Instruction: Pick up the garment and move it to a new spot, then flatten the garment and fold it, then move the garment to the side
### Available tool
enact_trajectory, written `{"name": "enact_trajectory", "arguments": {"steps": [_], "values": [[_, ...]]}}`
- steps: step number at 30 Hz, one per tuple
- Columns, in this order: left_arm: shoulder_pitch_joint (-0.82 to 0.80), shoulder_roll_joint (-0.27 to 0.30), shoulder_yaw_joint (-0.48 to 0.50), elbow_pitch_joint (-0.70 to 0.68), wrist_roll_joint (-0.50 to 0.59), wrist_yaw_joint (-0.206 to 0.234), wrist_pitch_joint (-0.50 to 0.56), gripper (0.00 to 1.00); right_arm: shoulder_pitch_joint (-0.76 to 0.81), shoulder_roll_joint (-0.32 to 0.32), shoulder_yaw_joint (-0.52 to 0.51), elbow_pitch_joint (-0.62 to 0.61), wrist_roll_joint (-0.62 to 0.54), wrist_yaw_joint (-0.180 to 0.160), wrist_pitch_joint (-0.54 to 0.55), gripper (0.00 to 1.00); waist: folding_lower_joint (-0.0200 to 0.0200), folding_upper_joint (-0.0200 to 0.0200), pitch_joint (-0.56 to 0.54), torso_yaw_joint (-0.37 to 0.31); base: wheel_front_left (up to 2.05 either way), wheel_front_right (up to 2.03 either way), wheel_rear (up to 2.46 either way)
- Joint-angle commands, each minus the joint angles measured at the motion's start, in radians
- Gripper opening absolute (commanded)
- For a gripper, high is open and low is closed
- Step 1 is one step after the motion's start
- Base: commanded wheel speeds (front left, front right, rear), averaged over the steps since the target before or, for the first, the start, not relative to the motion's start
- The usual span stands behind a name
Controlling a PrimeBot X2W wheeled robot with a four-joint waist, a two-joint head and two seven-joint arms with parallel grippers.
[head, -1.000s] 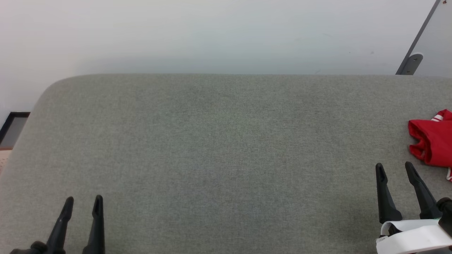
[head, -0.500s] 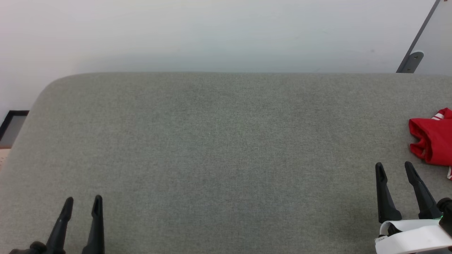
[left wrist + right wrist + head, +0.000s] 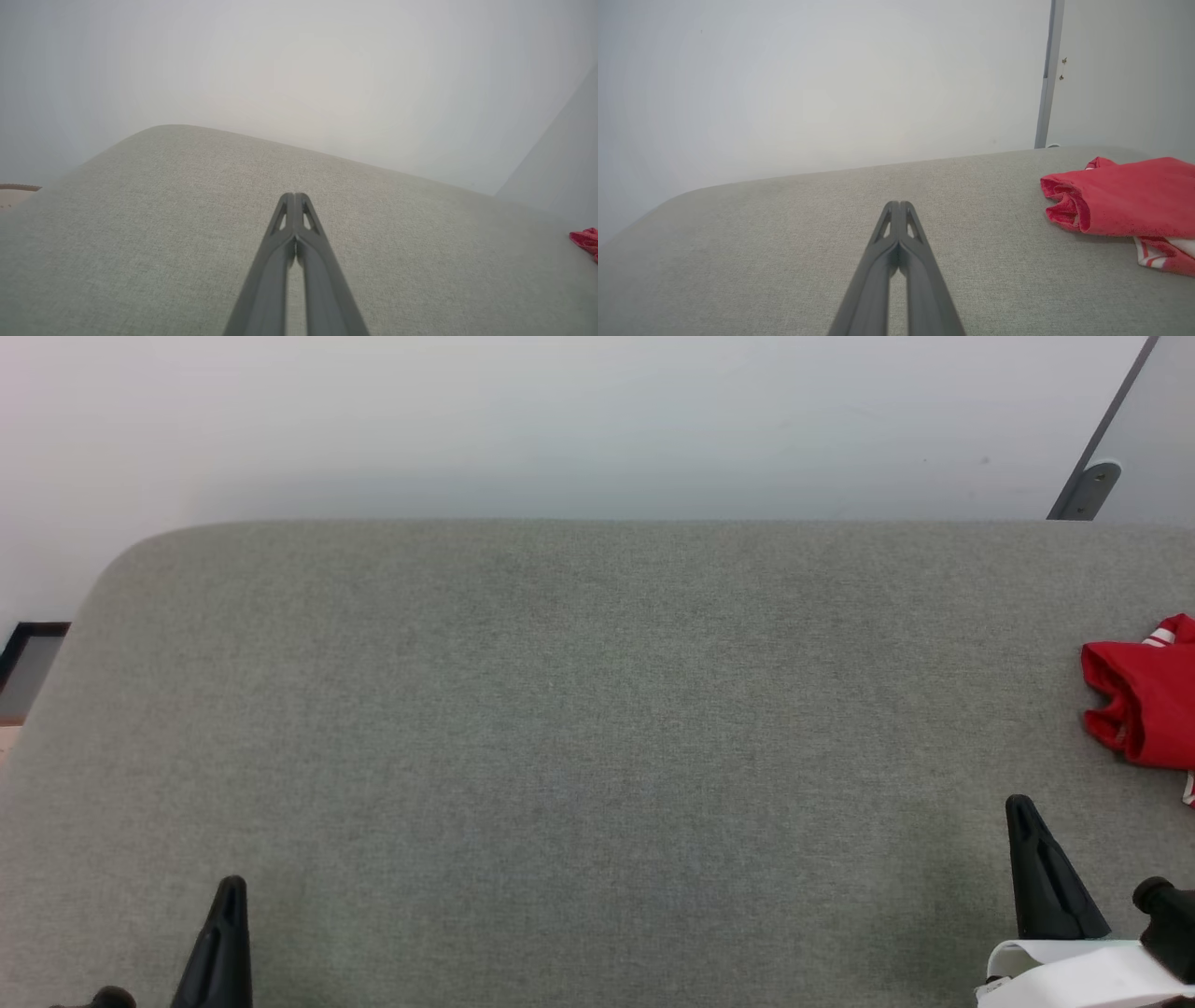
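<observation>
The garment (image 3: 1144,695) lies bunched at the right edge of the tabletop (image 3: 560,709), fitting either a pile awaiting pickup or a bundle already set aside, so we commit to no grasp. Our left gripper (image 3: 230,889) and right gripper (image 3: 1019,805) sit near the front edge, fingers pressed together on nothing; a second ago both pairs stood apart.

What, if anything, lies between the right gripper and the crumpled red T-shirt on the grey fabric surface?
Nothing visible does. The right gripper, jaws shut, points across the grey fabric surface. The crumpled red T-shirt lies ahead and to its right, partly cut off by the head view's edge. Bare fabric alone separates them.
</observation>
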Motion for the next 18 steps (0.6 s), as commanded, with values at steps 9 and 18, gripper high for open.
{"name": "enact_trajectory", "arguments": {"steps": [9, 18], "values": [[-0.045, -0.005, -0.001, 0.022, -0.164, 0.001, 0.04, 0.0, -0.032, -0.012, 0.003, 0.022, 0.197, 0.0, 0.022, 0.0, 0.0, 0.0, -0.005, -0.003, 0.0, 0.0, 0.0], [-0.08, -0.021, -0.006, 0.057, -0.295, 0.001, 0.077, 0.0, -0.049, -0.016, 0.004, 0.055, 0.353, 0.0, 0.04, 0.0, 0.0, 0.0, -0.01, -0.006, 0.0, 0.0, 0.0]]}}
